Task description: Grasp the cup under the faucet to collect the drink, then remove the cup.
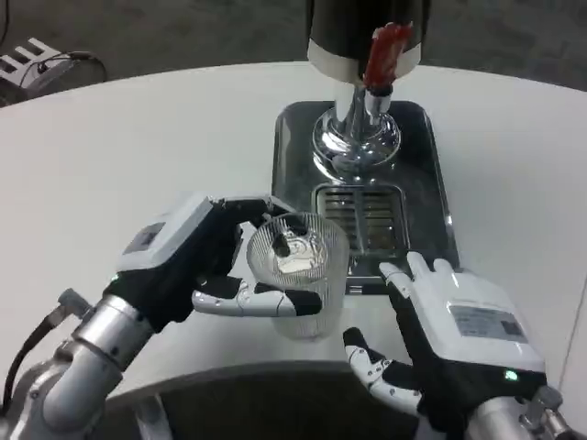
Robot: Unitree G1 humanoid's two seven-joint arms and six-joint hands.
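A white round table (pixel 138 147) fills most of the head view, with dark carpet beyond its far edge at twelve o'clock and some white, ridged gear (pixel 27 60) on the floor at ten o'clock. On the table, from the centre toward one o'clock, lies a shiny metal tray (pixel 431 183) that carries the dispenser (pixel 362 37): a dark body with a white lower band, standing on a chrome foot. A red tap lever (pixel 390 50) sits on its front, with the faucet (pixel 378 99) just below. Nearer the camera, the tray has a slotted drip grate (pixel 367 215).

The cup (pixel 298 270), clear and ribbed, is held up in the air at the centre of the view, at the near left corner of the grate, about six o'clock from the faucet and not under it. Whether it holds any drink I cannot tell.

The left hand (pixel 197 266), coming in from eight o'clock, grasps the cup: the fingers wrap the far side and the thumb crosses the near wall.

The right hand (pixel 454 335) lies at five o'clock, flat and released, fingers spread toward the near edge of the tray, holding nothing. It is just beside the cup, not touching it.
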